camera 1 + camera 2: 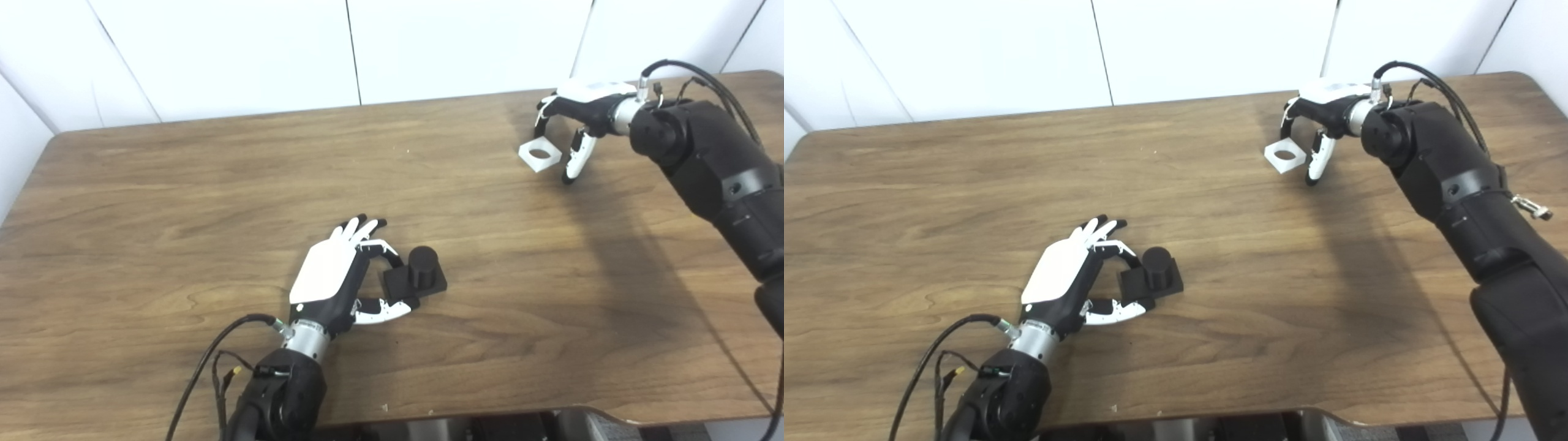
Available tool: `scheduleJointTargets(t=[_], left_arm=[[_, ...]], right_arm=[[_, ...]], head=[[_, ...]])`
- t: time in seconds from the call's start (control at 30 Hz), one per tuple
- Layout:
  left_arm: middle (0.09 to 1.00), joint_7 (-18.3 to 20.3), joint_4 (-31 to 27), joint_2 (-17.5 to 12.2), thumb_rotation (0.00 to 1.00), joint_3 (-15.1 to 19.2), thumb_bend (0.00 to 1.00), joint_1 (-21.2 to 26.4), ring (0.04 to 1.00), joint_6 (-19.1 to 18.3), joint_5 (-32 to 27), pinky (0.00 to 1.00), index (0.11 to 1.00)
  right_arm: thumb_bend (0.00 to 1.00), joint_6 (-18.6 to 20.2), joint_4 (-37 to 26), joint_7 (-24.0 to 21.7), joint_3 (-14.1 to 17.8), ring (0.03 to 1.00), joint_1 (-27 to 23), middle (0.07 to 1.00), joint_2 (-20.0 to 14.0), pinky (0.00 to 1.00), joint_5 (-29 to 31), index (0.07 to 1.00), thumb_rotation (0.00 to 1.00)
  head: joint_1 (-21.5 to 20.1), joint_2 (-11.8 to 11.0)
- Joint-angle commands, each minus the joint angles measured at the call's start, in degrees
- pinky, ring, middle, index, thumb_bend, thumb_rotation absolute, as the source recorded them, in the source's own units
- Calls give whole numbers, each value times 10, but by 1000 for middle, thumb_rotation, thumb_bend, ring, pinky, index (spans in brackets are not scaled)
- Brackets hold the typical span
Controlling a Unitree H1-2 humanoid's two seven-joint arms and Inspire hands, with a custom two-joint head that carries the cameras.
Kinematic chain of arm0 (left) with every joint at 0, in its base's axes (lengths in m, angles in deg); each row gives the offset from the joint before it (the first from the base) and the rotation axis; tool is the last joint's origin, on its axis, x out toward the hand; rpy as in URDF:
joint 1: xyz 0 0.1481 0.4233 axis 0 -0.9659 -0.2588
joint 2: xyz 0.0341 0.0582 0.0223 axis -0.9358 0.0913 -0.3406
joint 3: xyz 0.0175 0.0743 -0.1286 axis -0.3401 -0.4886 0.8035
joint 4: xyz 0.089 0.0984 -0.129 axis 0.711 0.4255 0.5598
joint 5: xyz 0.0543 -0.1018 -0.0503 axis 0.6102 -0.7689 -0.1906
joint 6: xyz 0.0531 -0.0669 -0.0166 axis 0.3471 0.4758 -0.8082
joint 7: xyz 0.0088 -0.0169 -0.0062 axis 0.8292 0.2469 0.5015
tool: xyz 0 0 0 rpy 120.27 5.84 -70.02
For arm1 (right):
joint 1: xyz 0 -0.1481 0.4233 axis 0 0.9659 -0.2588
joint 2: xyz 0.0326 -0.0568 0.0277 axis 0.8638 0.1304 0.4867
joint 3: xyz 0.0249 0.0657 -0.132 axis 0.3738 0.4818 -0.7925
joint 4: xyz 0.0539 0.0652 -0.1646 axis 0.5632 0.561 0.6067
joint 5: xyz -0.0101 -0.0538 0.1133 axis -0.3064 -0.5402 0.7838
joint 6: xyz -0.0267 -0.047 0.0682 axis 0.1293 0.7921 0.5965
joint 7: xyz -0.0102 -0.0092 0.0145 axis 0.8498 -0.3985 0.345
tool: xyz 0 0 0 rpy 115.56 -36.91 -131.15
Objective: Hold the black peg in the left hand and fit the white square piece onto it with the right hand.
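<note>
peg [416,277]: black, upright | left hand [334,275] touching base | no writing legible

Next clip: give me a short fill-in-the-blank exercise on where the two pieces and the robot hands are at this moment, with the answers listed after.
1. The left robot hand has its fingers at the base of the ____ peg.
2. The white square piece has a ____ hole through its middle.
3. The white square piece sits at the fingertips of the ____ robot hand.
4. The peg stands ____ on the wooden table.

Missing words: black; round; right; upright
</note>
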Motion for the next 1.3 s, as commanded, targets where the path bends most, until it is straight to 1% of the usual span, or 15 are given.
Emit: scheduleJointTargets(t=[0.0,0.1,0.23,0.67,0.83,1.0,1.13,1.27], left_arm=[[935,-8,-4,3,271,-3,563,5,1000,9,10,1000,533],[941,-3,-5,2,287,-3,554,6,1000,7,11,1000,540],[939,-5,-4,2,282,-2,554,7,1000,10,9,1000,541],[936,-11,5,8,296,-2,570,7,1000,9,8,1000,541],[939,-4,0,6,315,-2,565,7,1000,4,11,1000,543],[934,-10,1,8,286,1,568,7,1000,9,6,1000,540],[931,-13,3,11,244,4,574,7,1000,10,2,1000,537],[930,-14,3,12,267,4,574,7,1000,10,4,1000,537]], right_arm=[[828,0,-4,14,6,991,-43,941,-2,886,-1,691,101],[831,0,-4,13,5,991,-45,939,1,887,-1,691,108],[831,-7,-1,17,-1,982,-49,933,1,871,-7,688,117],[839,-6,11,24,-3,975,-56,929,8,852,-5,677,95],[843,-6,16,24,-4,974,-57,926,11,834,-6,672,93],[835,-7,24,25,-9,980,-58,930,14,844,-9,668,95],[849,-12,31,28,-10,975,-59,922,17,829,-8,660,98],[851,-11,31,30,-13,972,-58,922,18,818,-11,658,98]], head=[[0,0],[-1,0],[-1,0],[2,-2],[2,-2],[3,-2],[3,-2],[5,-3]])
